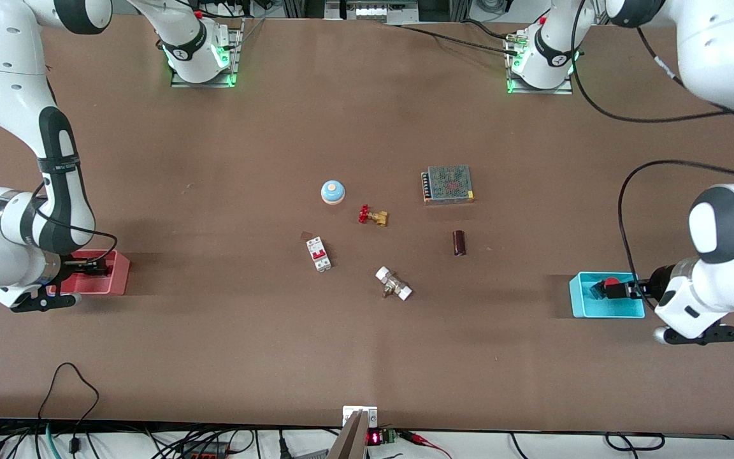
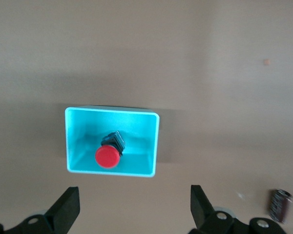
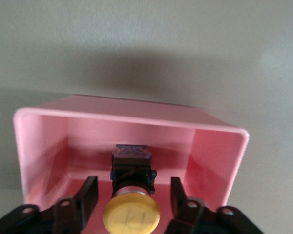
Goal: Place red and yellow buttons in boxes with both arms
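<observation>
Evidently both drops are made: the red button (image 2: 108, 156) lies in the cyan bin (image 2: 155, 141) below the left gripper (image 2: 135, 207), released, while the yellow button (image 3: 131, 212) sits loose in the pink bin (image 3: 132, 119) between the right gripper (image 3: 131, 197)'s parted fingers.

Two buttons: red (image 2: 108, 156), yellow (image 3: 131, 213). Two bins: cyan (image 1: 578, 299), pink (image 1: 118, 275). Perhaps six other parts.
</observation>
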### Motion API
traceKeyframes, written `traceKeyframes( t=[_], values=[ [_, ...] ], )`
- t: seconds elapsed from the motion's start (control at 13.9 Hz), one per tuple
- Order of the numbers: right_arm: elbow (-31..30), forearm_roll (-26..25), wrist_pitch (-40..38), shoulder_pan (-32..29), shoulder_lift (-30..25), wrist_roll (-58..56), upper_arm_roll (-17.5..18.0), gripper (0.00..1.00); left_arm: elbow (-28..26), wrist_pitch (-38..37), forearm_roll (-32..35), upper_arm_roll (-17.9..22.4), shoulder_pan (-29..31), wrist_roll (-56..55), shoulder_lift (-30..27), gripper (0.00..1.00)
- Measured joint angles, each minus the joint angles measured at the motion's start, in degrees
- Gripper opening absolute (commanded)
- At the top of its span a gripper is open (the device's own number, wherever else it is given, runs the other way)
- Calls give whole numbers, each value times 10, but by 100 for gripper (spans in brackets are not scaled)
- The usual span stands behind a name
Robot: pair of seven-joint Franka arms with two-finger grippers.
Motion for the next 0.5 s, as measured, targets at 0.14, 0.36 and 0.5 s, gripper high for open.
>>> traceKeyframes(
  t=[0.14,0.36,0.5],
  values=[
    [9,17,-11,1,-20,0,0,100,-18,-16,0,0,-6,0,-41,100],
    [21,37,-61,6,-86,0,2,100,-72,-22,21,-3,-11,1,-115,100],
    [26,42,-112,25,-153,11,4,100,-127,-22,40,-13,-12,2,-181,100]
  ],
)
